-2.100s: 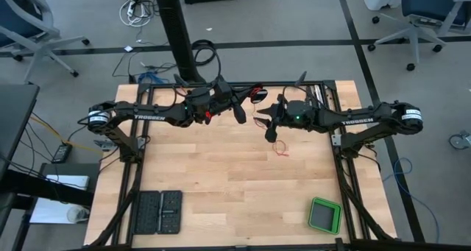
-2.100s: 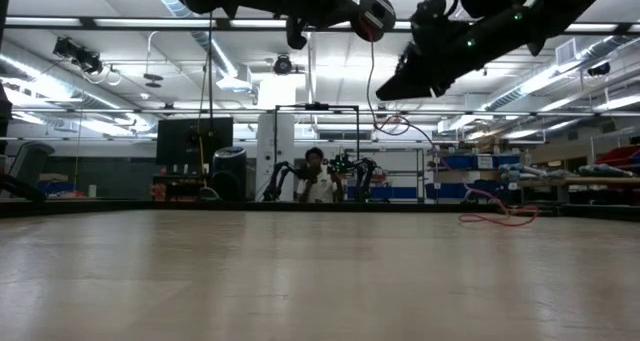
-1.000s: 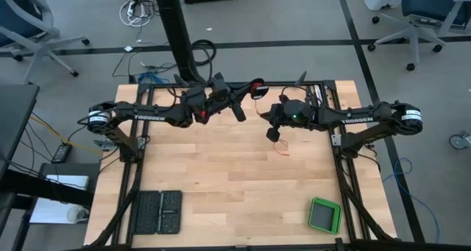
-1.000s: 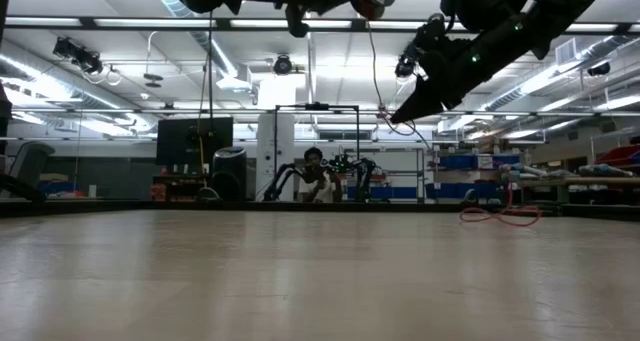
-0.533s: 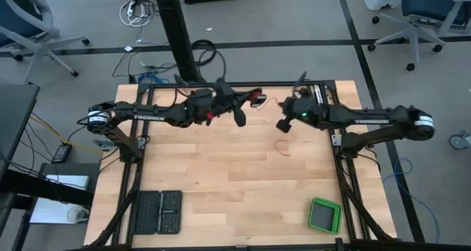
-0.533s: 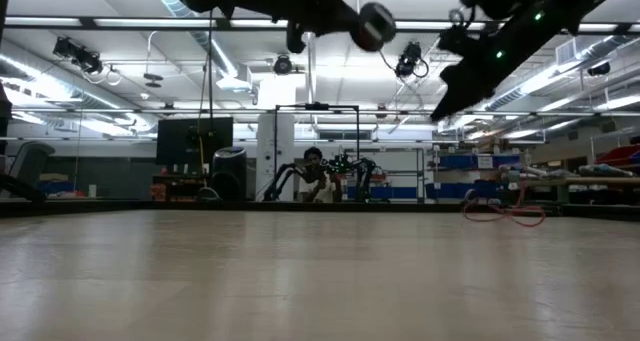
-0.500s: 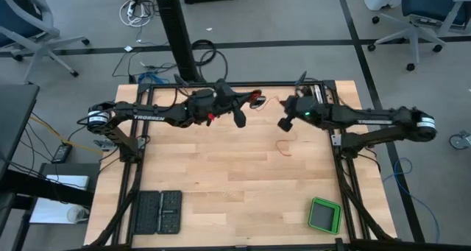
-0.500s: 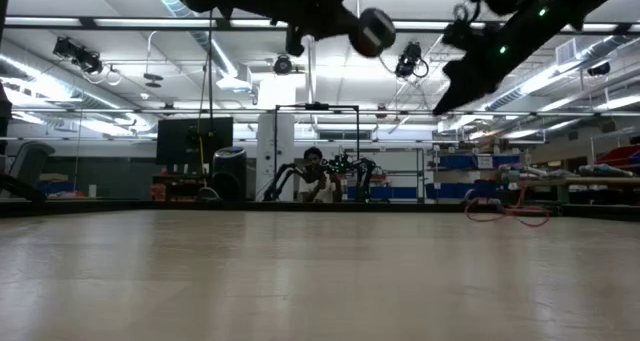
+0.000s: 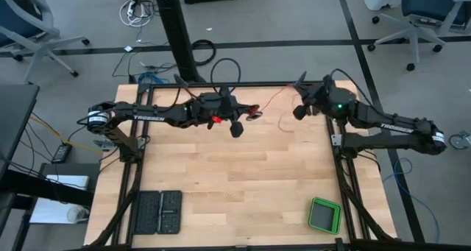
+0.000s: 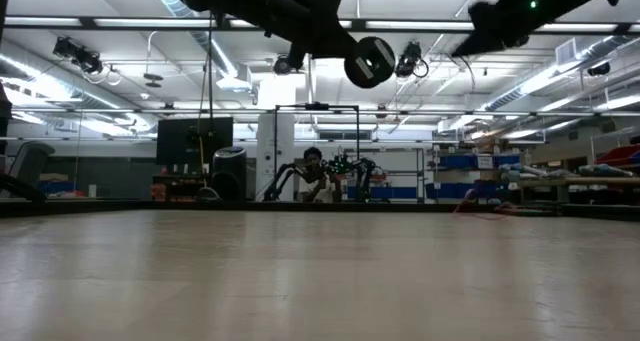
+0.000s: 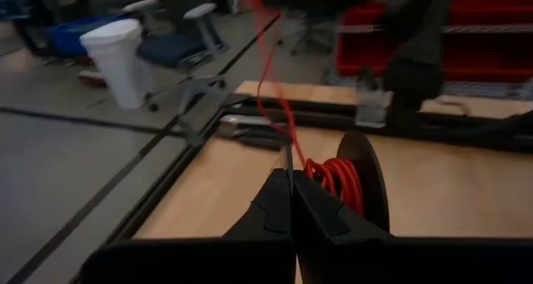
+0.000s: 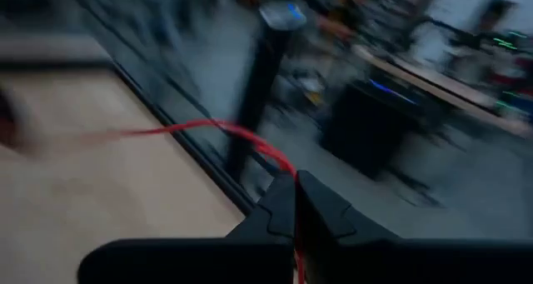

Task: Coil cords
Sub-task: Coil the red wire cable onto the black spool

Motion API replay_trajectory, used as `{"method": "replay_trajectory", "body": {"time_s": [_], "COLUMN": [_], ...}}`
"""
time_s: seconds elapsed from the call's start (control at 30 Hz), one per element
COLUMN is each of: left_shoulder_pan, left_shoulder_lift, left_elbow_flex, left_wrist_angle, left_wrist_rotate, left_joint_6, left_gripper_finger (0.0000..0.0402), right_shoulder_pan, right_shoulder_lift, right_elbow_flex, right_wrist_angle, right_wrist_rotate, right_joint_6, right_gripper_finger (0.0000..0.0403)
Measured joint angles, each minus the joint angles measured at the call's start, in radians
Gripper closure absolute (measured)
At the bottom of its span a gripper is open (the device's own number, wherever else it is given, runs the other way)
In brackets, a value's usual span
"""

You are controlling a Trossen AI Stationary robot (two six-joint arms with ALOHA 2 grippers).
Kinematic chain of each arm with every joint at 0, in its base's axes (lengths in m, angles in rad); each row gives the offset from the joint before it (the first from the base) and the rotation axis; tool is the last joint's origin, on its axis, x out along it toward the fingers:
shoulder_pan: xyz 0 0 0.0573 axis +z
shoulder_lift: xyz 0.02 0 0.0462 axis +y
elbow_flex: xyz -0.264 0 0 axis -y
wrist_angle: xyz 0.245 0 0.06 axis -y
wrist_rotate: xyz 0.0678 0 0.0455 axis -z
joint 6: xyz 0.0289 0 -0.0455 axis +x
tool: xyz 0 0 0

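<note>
cord [image 9: 274, 98]: runs slack, long axis between the 2 grippers, above the table's [image 9: 243, 185] far edge | left gripper [image 9: 254, 115]: clenched on the cord's coiled end, nearer table centre | right gripper [image 9: 297, 108]: clenched on the strand, toward the far right corner | next wrap: judged to hinge on the right gripper circling the coil
</note>
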Motion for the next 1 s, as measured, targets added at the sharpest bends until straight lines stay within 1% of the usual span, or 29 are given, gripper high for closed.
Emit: {"method": "replay_trajectory", "body": {"time_s": [0.13,0.23,0.3,0.37,0.53,0.73,0.83,0.93,1.0], "left_shoulder_pan": [0.003,0.003,0.002,0.002,0.002,0.002,0.002,0.002,0.002], "left_shoulder_lift": [0.0,0.0,-0.001,-0.001,-0.001,-0.001,-0.001,-0.001,-0.001], "left_elbow_flex": [0.0,0.0,0.0,0.0,0.0,0.0,0.0,0.0,0.0], "left_wrist_angle": [-0.031,-0.012,-0.002,0.002,0.004,0.026,0.016,-0.003,0.0], "left_wrist_rotate": [-0.063,-0.066,-0.07,-0.096,-0.169,-0.175,-0.158,-0.157,-0.157], "left_joint_6": [-0.005,-0.039,-0.064,-0.1,-0.205,-0.268,-0.264,-0.264,-0.264], "left_gripper_finger": [0.0401,0.0401,0.0401,0.0401,0.0401,0.0401,0.0401,0.0401,0.0401], "right_shoulder_pan": [0.028,0.062,0.09,0.114,0.153,0.164,0.165,0.164,0.164], "right_shoulder_lift": [0.039,0.11,0.168,0.226,0.348,0.431,0.431,0.424,0.423], "right_elbow_flex": [0.0,0.0,0.0,0.0,0.0,0.001,0.033,0.102,0.154], "right_wrist_angle": [0.138,0.245,0.34,0.433,0.597,0.669,0.621,0.586,0.528], "right_wrist_rotate": [-0.128,-0.184,-0.202,-0.216,-0.203,-0.147,-0.086,-0.083,-0.094], "right_joint_6": [0.063,0.08,0.086,0.086,0.087,0.078,0.019,-0.016,-0.05], "right_gripper_finger": [0.0403,0.0403,0.0403,0.0403,0.0403,0.0403,0.0403,0.0403,0.0403]}}
